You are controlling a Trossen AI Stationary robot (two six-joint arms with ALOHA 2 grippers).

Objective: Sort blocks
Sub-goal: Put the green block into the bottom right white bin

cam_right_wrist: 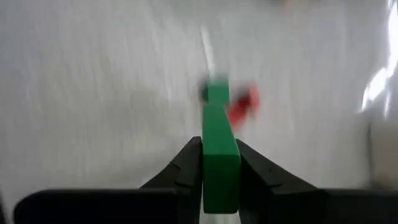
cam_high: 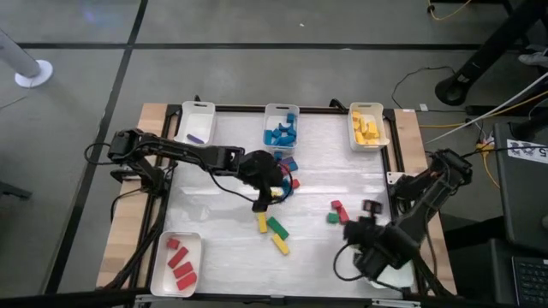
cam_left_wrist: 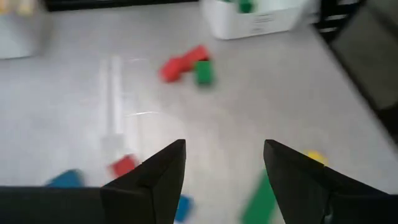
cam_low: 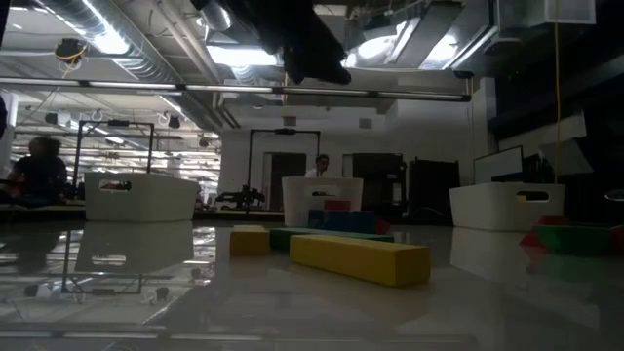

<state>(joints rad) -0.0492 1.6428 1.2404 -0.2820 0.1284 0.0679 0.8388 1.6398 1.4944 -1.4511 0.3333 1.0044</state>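
Note:
My left gripper (cam_high: pixel 262 198) hangs open and empty over the table's middle, above loose blocks: a red one (cam_left_wrist: pixel 123 165), a blue one (cam_left_wrist: pixel 62 179), a green bar (cam_high: pixel 276 228) and yellow bars (cam_high: pixel 280 245). My right gripper (cam_high: pixel 353 233) is at the near right, shut on a green bar (cam_right_wrist: pixel 219 149). A red and green cluster (cam_high: pixel 336 211) lies just beyond it. Two yellow bars lie flat on the table. My right gripper pinches the green bar's two long sides (cam_right_wrist: pixel 217 163) between its two fingers. The bar lies along the fingers and sticks out forward past their tips (cam_right_wrist: pixel 217 96). It seems to be held above the table surface.
White trays stand along the far edge: one with a purple block (cam_high: pixel 195 124), one with blue blocks (cam_high: pixel 281 128), one with yellow blocks (cam_high: pixel 368 127). A tray with red blocks (cam_high: pixel 176 261) is at the near left. A tray holding a green block (cam_left_wrist: pixel 255 15) is near my right arm.

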